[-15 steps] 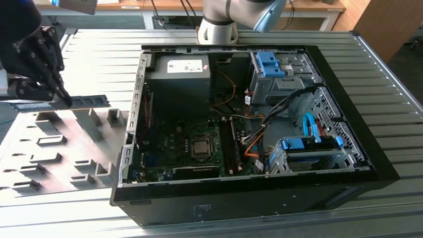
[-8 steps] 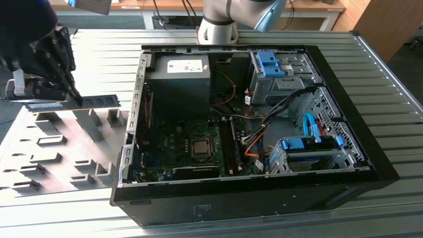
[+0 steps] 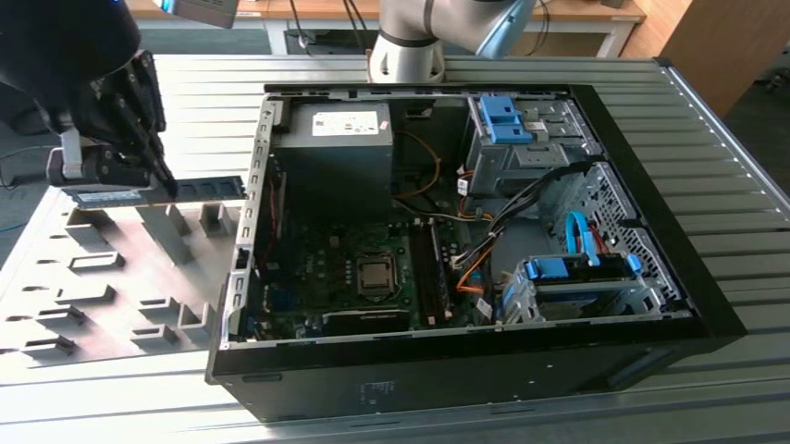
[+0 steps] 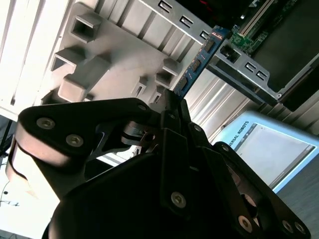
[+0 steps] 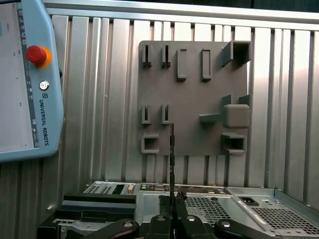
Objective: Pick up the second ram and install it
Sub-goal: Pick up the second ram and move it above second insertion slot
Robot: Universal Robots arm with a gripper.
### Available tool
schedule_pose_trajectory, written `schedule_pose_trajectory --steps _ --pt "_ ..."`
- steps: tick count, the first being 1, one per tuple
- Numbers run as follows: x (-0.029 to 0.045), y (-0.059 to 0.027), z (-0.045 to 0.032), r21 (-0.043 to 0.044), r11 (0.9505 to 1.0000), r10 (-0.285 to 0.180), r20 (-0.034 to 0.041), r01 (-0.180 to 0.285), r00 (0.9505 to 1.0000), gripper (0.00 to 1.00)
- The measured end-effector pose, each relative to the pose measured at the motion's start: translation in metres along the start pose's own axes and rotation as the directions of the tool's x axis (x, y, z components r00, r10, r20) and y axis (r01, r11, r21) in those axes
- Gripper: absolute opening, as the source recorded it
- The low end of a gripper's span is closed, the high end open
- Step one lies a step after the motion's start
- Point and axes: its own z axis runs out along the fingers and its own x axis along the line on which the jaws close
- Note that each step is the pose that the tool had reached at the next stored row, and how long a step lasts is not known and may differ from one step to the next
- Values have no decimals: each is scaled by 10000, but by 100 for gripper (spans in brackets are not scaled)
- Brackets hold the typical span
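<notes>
A: Where is the ram (image 3: pixel 207 188) found?
B: Clamped between the jaws of the gripper (image 3: pixel 154 180), over the tray (image 3: pixel 111 277), at nine o'clock of the case (image 3: pixel 469 370) in the exterior view

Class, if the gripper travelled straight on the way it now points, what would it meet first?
Probably the grey holder plate. In the first wrist view the gripper points down at it, and the ram it holds would touch first, close to a narrow slot holder. How high it hangs is unclear.

Ribbed metal table (image 3: pixel 709 120), wooden desk (image 3: pixel 593 10) behind
</notes>
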Motion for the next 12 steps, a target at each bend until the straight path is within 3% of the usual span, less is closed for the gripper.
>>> schedule_pose_trajectory --steps 12 --pt "6 -163 3 -1 10000 0 -1 0 10000 14"
